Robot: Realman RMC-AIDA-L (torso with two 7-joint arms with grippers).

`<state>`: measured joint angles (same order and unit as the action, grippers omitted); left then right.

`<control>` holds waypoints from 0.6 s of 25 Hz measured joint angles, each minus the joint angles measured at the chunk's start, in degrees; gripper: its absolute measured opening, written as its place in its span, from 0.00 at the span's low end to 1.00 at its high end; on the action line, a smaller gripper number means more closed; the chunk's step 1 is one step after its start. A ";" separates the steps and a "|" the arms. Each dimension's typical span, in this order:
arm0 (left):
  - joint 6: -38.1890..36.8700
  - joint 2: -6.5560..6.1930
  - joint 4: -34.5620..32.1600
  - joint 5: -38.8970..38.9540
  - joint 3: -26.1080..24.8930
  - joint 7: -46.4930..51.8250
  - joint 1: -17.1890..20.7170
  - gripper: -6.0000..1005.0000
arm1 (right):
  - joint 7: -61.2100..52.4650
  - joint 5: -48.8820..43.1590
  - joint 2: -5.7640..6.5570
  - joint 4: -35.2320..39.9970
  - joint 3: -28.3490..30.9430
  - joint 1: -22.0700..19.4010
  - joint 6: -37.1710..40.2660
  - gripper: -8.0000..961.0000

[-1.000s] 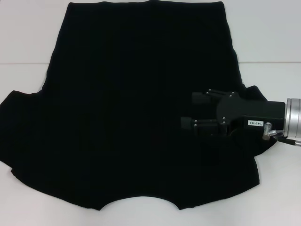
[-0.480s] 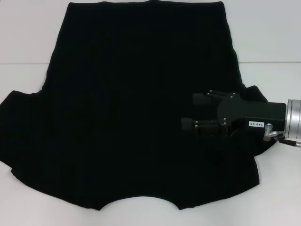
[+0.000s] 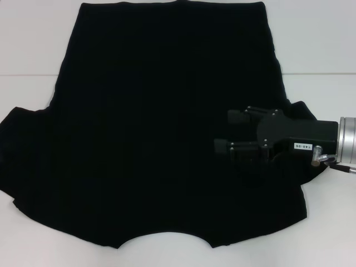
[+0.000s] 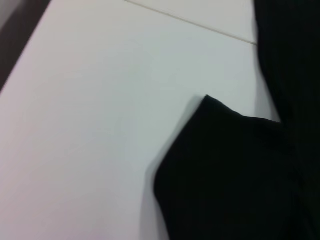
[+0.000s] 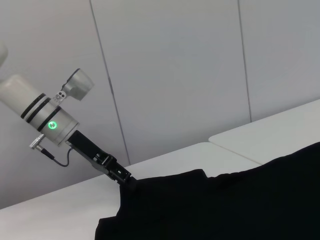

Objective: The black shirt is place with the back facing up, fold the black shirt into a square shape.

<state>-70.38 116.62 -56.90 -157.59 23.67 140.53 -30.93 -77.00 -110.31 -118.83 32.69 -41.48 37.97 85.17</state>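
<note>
On the white table [image 3: 317, 44], the black shirt [image 3: 156, 128] lies flat, right pincer [image 3: 222, 132] spread above it; left pincer's [image 5: 126, 178] grip unclear.

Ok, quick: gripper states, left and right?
Left gripper: at the black shirt's sleeve edge; open or shut cannot be told.
Right gripper: open, over the other sleeve, holding nothing.

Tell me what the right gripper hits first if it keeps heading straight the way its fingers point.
Only the black shirt: the right gripper points toward the robot's left, low across it. Height above the cloth is unclear.
</note>
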 joint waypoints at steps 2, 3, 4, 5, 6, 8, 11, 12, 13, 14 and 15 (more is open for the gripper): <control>-0.19 0.01 0.02 0.00 0.41 -0.13 -0.15 0.65 | 0.01 0.00 0.00 0.00 0.00 0.00 0.00 0.98; -0.19 0.01 0.02 0.00 0.51 -0.14 -0.17 0.67 | 0.01 0.00 0.00 0.00 0.00 0.00 0.00 0.98; -0.13 0.01 0.03 -0.03 0.63 -0.15 -0.17 0.69 | 0.01 0.00 0.00 0.00 0.00 0.00 0.00 0.98; 0.01 0.01 0.03 -0.08 0.74 -0.20 -0.18 0.71 | 0.01 0.00 0.00 0.00 0.00 0.00 0.00 0.98; 0.15 0.01 0.03 -0.11 0.79 -0.24 -0.18 0.73 | 0.02 0.00 0.00 0.00 0.00 0.00 0.00 0.98; 0.47 0.00 0.05 -0.15 0.78 -0.30 -0.18 0.73 | 0.08 0.00 0.00 0.00 0.00 0.00 0.00 0.98; 0.59 -0.12 0.12 -0.17 0.63 -0.31 -0.18 0.66 | 0.09 0.00 0.00 0.00 0.00 0.00 0.00 0.98; 0.59 -0.12 0.12 -0.17 0.63 -0.32 -0.18 0.64 | 0.09 0.00 0.00 0.00 0.00 0.00 0.00 0.98; 0.59 -0.13 0.12 -0.17 0.62 -0.32 -0.18 0.62 | 0.09 0.00 0.00 0.00 0.00 0.00 0.00 0.98; 0.59 -0.13 0.12 -0.18 0.61 -0.32 -0.18 0.60 | 0.09 0.00 0.00 0.00 0.00 -0.02 0.00 0.98; 0.58 -0.14 0.12 -0.20 0.61 -0.33 -0.19 0.57 | 0.09 0.00 0.00 0.00 0.00 -0.04 0.00 0.98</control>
<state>-69.80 116.48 -56.77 -157.79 24.27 140.21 -31.13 -76.91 -110.30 -118.83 32.69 -41.48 37.92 85.17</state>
